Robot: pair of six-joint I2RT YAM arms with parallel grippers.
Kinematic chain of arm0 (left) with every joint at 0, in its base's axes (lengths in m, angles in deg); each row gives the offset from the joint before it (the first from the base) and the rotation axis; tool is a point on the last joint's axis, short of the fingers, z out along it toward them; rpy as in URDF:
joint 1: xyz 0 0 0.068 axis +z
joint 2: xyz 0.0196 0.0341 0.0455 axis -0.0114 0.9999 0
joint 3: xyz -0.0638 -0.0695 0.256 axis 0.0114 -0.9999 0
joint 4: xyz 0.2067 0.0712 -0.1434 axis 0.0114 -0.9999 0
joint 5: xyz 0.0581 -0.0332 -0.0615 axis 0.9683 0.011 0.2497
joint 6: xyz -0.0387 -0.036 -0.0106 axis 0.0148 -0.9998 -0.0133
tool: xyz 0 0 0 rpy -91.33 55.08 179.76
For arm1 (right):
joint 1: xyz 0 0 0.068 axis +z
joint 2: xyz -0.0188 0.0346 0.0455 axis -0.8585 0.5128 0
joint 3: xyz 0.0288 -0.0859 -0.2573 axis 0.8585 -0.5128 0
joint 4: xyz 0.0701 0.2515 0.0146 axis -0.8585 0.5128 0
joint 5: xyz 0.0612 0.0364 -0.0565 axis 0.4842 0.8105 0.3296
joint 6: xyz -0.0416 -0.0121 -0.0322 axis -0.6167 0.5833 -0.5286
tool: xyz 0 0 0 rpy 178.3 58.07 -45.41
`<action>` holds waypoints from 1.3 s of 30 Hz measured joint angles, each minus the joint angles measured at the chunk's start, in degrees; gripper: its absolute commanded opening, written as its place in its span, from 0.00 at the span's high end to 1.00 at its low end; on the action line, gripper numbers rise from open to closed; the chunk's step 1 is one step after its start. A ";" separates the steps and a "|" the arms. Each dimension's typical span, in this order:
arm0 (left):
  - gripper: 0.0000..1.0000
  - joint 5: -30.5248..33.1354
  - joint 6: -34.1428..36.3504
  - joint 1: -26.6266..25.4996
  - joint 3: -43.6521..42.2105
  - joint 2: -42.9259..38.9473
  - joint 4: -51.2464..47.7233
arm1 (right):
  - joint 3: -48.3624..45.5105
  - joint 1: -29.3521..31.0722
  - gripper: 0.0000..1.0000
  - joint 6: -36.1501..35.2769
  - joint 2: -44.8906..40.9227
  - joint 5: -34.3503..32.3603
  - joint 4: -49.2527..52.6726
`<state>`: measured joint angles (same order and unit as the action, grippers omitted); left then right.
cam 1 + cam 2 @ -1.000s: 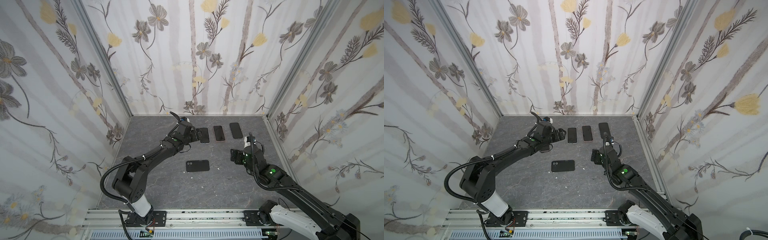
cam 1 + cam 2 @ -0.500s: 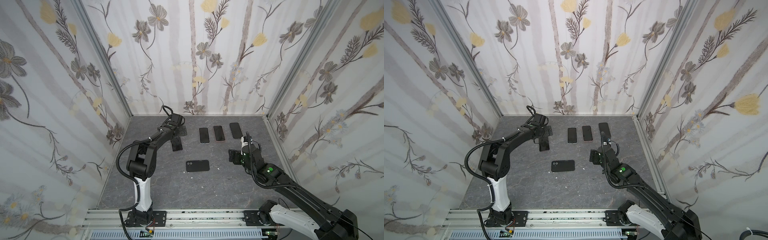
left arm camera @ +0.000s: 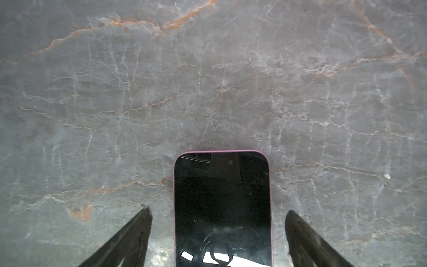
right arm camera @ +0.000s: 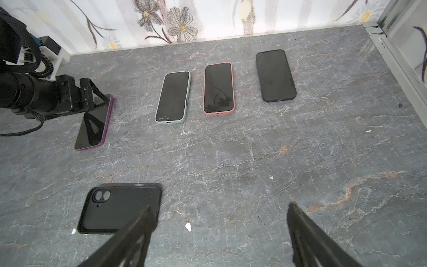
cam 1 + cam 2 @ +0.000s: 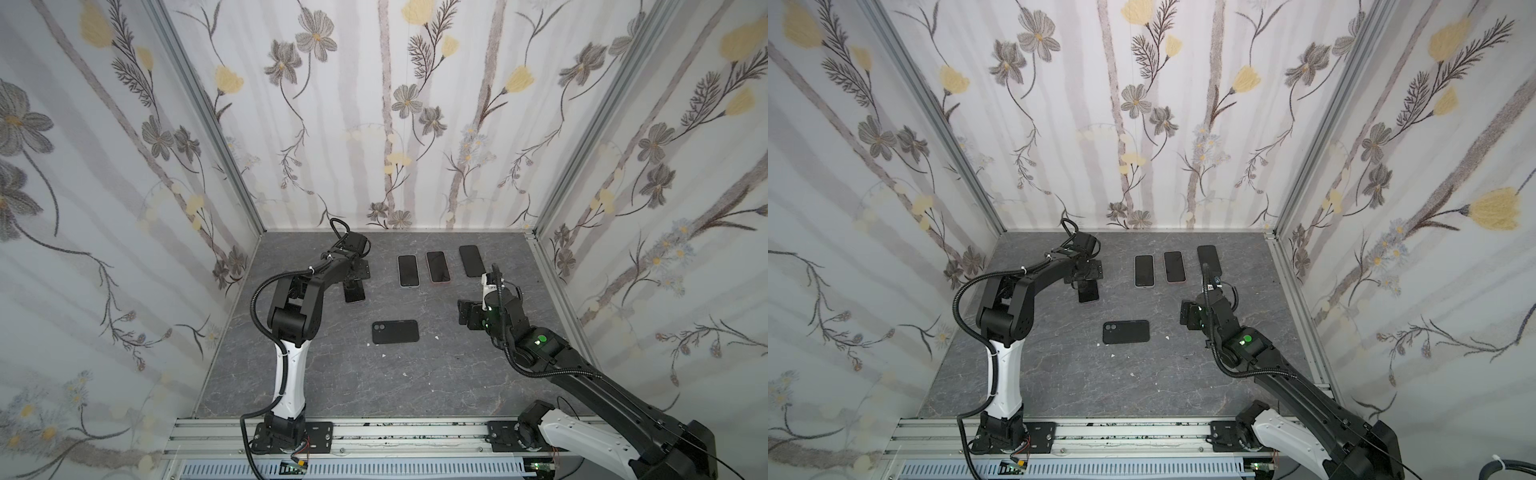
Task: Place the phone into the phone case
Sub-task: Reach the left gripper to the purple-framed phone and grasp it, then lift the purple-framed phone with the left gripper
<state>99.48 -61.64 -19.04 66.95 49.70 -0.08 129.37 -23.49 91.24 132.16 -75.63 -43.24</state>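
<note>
Grey veined stone forms the tabletop. A purple-edged phone with a dark screen is laid flat on it, screen up, toward the left rear. It is straddled by the open left claw, whose fingers are set clear of its sides. A black rectangular phone case is laid near the middle, apart from that phone. The right claw is held open well above the table, off to the right of the case. A mint-cased phone, a pink-cased phone and a black phone are lined up at the back.
</note>
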 measured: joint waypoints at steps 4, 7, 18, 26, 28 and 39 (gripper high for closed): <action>0.12 -0.68 -0.20 0.09 1.40 1.77 -1.09 | -0.09 -0.20 0.11 -0.79 0.00 0.04 0.09; 0.15 -0.87 -0.46 0.24 1.42 2.34 -1.57 | -0.17 -0.46 0.11 -1.36 -0.09 0.04 0.09; 0.37 -0.79 -0.83 0.79 3.76 4.15 -2.36 | -0.85 -1.11 0.11 -2.86 -1.29 0.26 0.48; 0.52 -1.36 -1.97 1.38 0.72 2.38 0.33 | -1.27 -1.29 0.11 -3.13 -2.47 0.26 1.29; 0.54 -1.84 -2.43 1.92 0.61 2.12 0.33 | -1.36 -1.31 0.11 -3.13 -3.02 0.24 1.62; 0.64 0.09 -1.73 2.64 7.96 4.04 -11.13 | -1.64 -1.40 0.11 -2.67 -3.89 0.26 2.43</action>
<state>99.57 -63.37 -16.40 74.90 53.74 -11.20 127.73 -24.89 88.57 128.27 -75.37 -40.81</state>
